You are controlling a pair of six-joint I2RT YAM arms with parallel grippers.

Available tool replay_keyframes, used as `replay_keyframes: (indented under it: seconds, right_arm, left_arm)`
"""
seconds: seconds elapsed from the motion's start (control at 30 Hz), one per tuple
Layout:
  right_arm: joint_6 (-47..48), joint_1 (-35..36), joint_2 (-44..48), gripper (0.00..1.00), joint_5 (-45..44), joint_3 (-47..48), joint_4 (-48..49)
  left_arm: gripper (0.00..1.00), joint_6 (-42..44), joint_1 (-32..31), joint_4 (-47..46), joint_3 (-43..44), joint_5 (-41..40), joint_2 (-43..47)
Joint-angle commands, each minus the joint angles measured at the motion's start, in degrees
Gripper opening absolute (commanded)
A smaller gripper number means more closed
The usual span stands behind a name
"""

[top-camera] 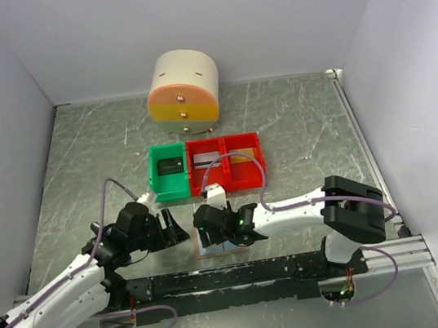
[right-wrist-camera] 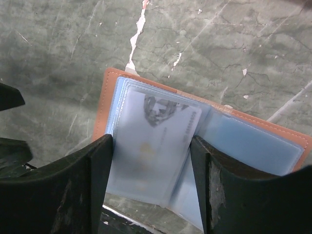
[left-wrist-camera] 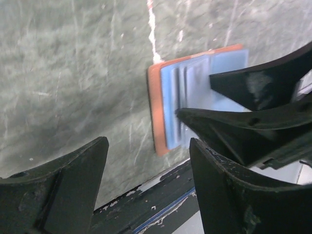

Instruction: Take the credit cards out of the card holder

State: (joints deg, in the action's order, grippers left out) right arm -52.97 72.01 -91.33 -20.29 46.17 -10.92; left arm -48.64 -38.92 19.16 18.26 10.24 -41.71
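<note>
Credit card [right-wrist-camera: 156, 141] blurred under sleeve, edges hidden by jaws, card holder [right-wrist-camera: 253, 141] cropped

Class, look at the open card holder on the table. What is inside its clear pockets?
One pale card with a dark printed mark shows through the front pocket of the card holder. Cards behind it, if any, are covered.
</note>
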Motion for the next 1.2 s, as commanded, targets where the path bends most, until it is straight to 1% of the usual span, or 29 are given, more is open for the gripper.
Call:
replay_keyframes:
  seconds: [0.0,0.13,0.23,0.37,0.5,0.63,0.87,1.07,1.17]
  right_arm:
    - [0.8,0.2,0.5,0.64,1.1,0.2,-1.3]
    - [0.5,0.1,0.2,0.66,0.6,1.1,-2.4]
    - [0.0,0.1,0.8,0.7,0.1,1.1,-2.6]
    - [-0.9,0.1,1.2,0.72,-0.7,1.9,-4.6]
    - [-2.7,0.1,-0.1,0.73,-2.3,4.1,-7.9]
    - [-5.2,0.1,-1.4,0.73,-4.1,5.6,-10.8]
    - [-5.8,0.2,-4.5,0.73,-4.8,8.3,-13.5]
    - [-5.3,0.2,-5.1,0.69,-4.7,8.9,-13.6]
    - [-5.2,0.2,-5.8,0.69,-4.8,9.6,-14.5]
  left_arm:
    - [0.78,-4.2,-2.0,-3.5,-1.5,-3.1,-0.4]
    - [0.77,-3.5,-2.4,-1.9,-0.5,-4.6,-2.9]
    - [0.77,-3.4,-2.4,-2.5,-0.5,-4.7,-3.9]
    - [0.77,-3.5,-2.4,-2.8,-0.7,-3.9,-3.6]
    - [0.77,-3.3,-2.4,-1.4,0.0,-4.8,-2.7]
    - [0.77,-3.1,-2.5,0.0,0.4,-5.5,-1.9]
    - [0.77,-3.0,-2.5,0.9,1.1,-5.7,-1.7]
    - [0.77,-2.7,-2.4,1.5,1.2,-5.9,-1.4]
    - [0.77,-2.4,-2.5,1.8,1.3,-6.3,-1.7]
